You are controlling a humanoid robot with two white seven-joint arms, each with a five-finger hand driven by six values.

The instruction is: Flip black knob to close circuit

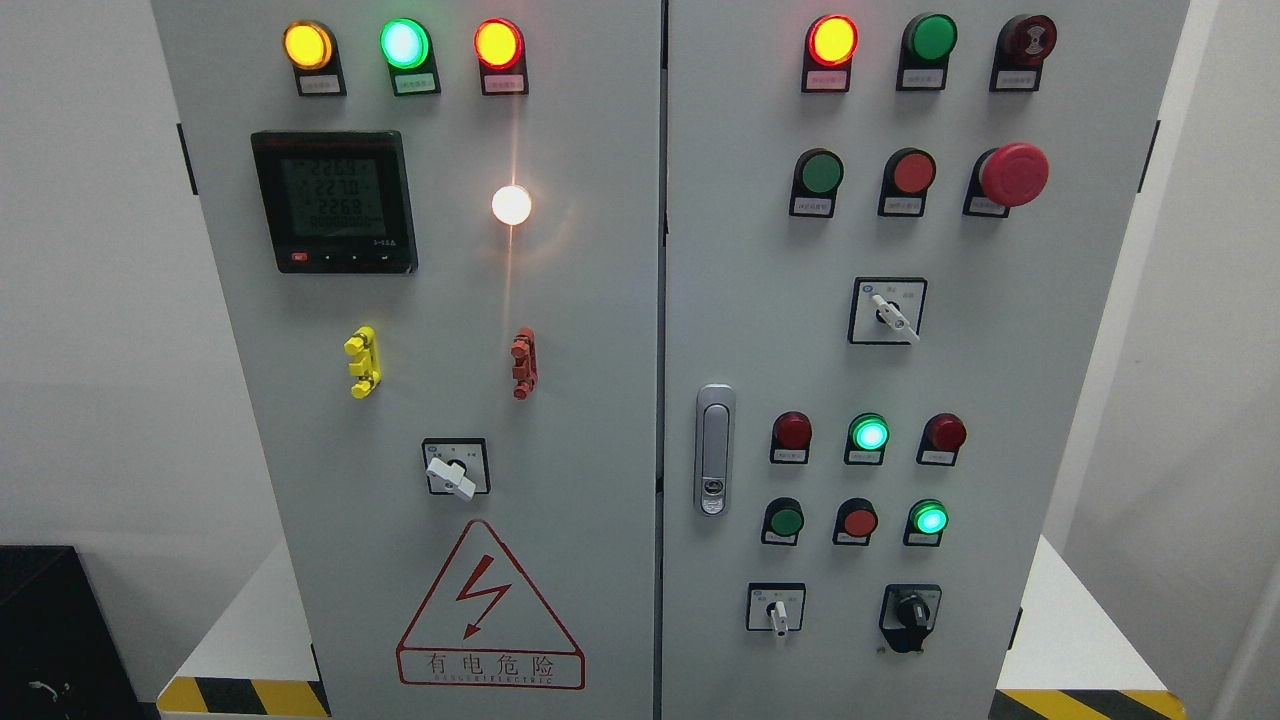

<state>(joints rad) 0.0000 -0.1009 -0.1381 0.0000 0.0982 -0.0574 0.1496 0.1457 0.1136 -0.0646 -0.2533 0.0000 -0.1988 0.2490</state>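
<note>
White wall behind, grey two-door cabinet (560, 420) on a white plinth with hazard stripes at both bottom corners. Head view is all I've got. Neither hand is in frame, so I can't tell how the fingers stand or whether they hold anything; I judge the reach hasn't started. Black knob (911, 611) sits bottom right of the right door, pointer roughly upright. Risks as I see them: white switch (778, 611) is just to its left on the same row, an easy wrong target, and green button (929, 519) and red button (859, 521) sit just above, so a wide hand could bump one. E-stop (1013, 174) is well apart, low concern. The knob is small; fingers could slip or twist it the wrong way. I can't read its labels.
</note>
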